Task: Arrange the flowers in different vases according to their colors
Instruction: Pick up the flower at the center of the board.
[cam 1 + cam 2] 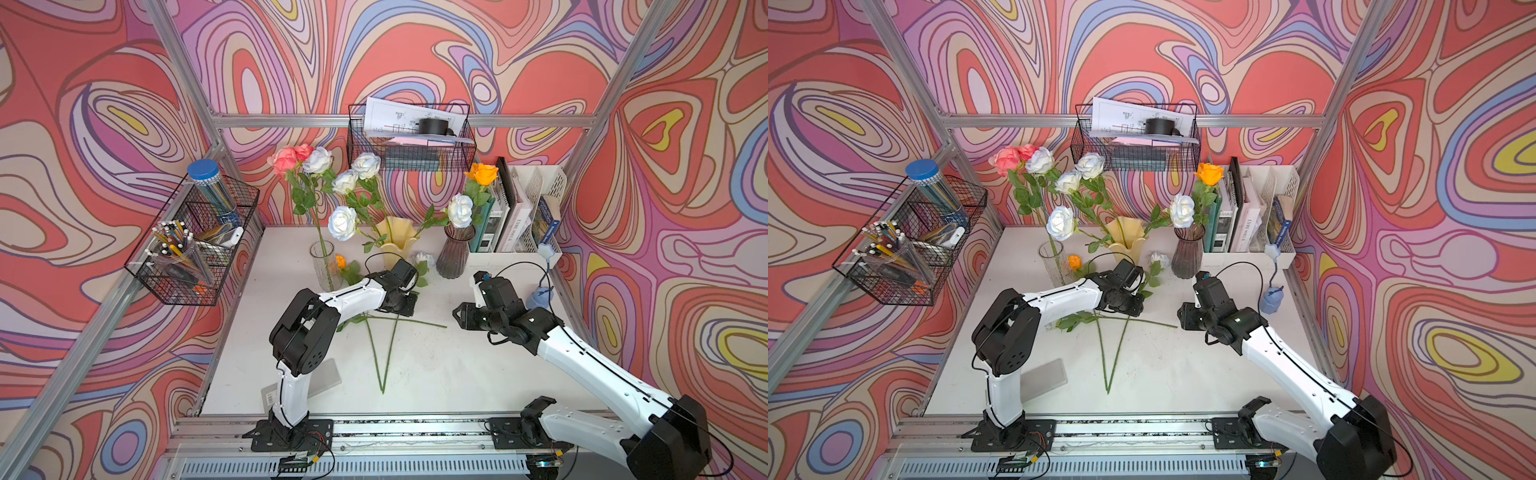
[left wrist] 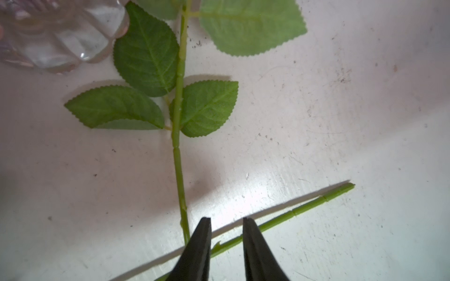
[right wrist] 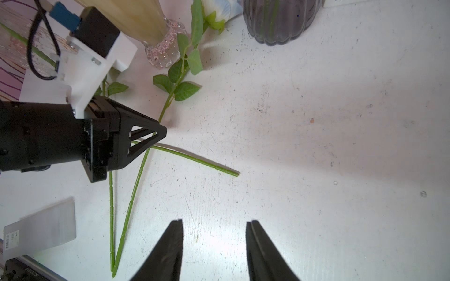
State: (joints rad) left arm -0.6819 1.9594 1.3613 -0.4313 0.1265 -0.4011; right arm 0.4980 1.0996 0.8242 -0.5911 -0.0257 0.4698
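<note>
Three flowers lie on the white table with crossing green stems [image 1: 384,357]; an orange head [image 1: 340,261] and a white head [image 1: 422,257] show. My left gripper [image 1: 409,301] [image 2: 226,219] is low over them, its jaws a narrow gap apart astride one bare stem [image 2: 304,209], beside a leafy stem [image 2: 179,121]. My right gripper [image 1: 457,316] [image 3: 214,221] hovers open and empty over bare table. The clear vase [image 1: 322,266] holds pink roses [image 1: 286,160]. White roses [image 1: 343,222] fill the yellow vase [image 1: 395,243], and an orange rose [image 1: 482,173] stands in the purple vase [image 1: 455,253].
A wire basket of pens and pencils [image 1: 191,249] hangs on the left frame; another wire basket [image 1: 411,137] hangs at the back. A white book organiser [image 1: 523,216] and a small blue object [image 1: 540,297] stand at the right. A clear plastic card [image 1: 328,378] lies by the left arm.
</note>
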